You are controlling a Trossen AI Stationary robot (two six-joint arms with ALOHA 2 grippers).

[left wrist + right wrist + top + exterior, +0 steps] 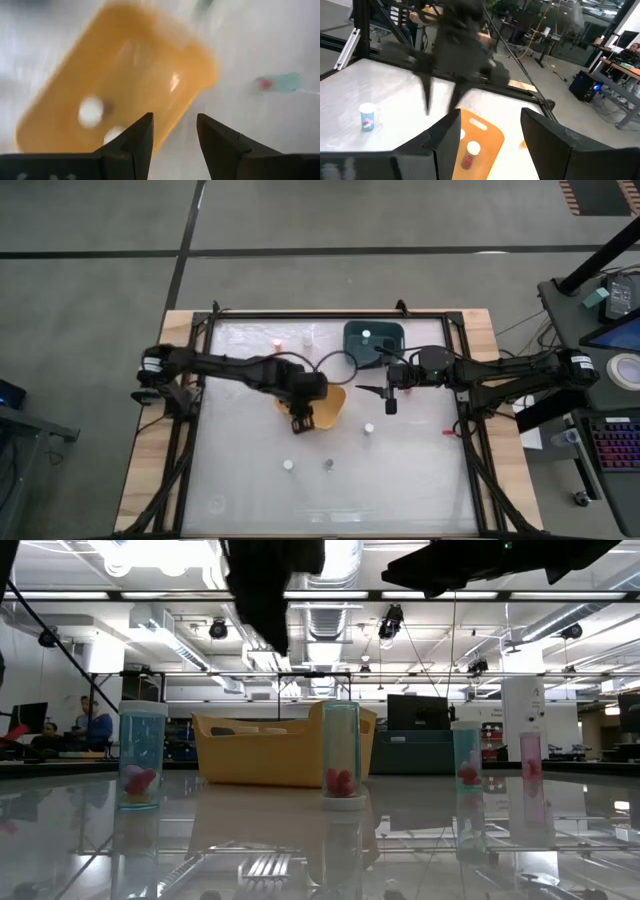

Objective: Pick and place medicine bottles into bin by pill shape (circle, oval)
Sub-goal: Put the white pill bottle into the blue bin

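— What do you see from above?

— My left gripper (297,423) hangs over the orange tub (330,409) near the middle of the table (250,480). My right gripper (372,391) is in the air just beside the teal tub (372,340), which holds one white-capped bottle (366,334). Loose bottles stand nearer the front, one of them (369,428) below my right gripper.

— And level with the table?

— The orange tub (270,750) sits behind a clear bottle (341,752) with red pills at its bottom.

— Your left wrist?

— My fingers (135,142) are parted with nothing between them, over the orange tub (150,70). Two white caps show inside it (91,111).

— Your right wrist?

— Those fingers (447,137) are spread too, gripping nothing. Past them, a bottle (471,152) with red pills is in the orange tub (487,132).
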